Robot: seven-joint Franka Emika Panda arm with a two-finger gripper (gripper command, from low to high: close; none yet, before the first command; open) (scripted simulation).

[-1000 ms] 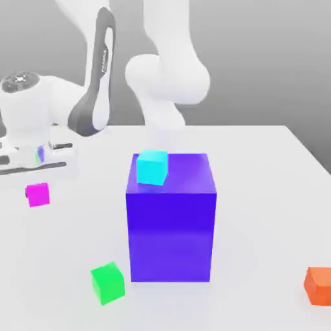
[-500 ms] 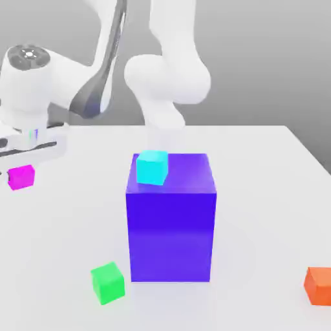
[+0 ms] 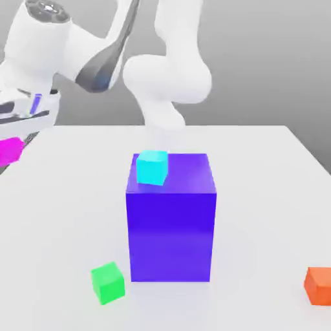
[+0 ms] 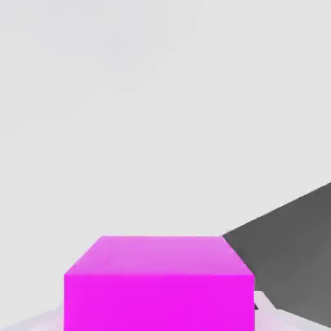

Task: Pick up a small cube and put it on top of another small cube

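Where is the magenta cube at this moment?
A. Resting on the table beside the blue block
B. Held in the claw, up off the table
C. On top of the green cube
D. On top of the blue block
B. The magenta cube sits in the shut claw at the exterior view's left edge, above the table; the green cube has nothing on it.

Four small cubes are showing: one magenta, one green, one cyan, one orange; one big blue-violet block is standing.
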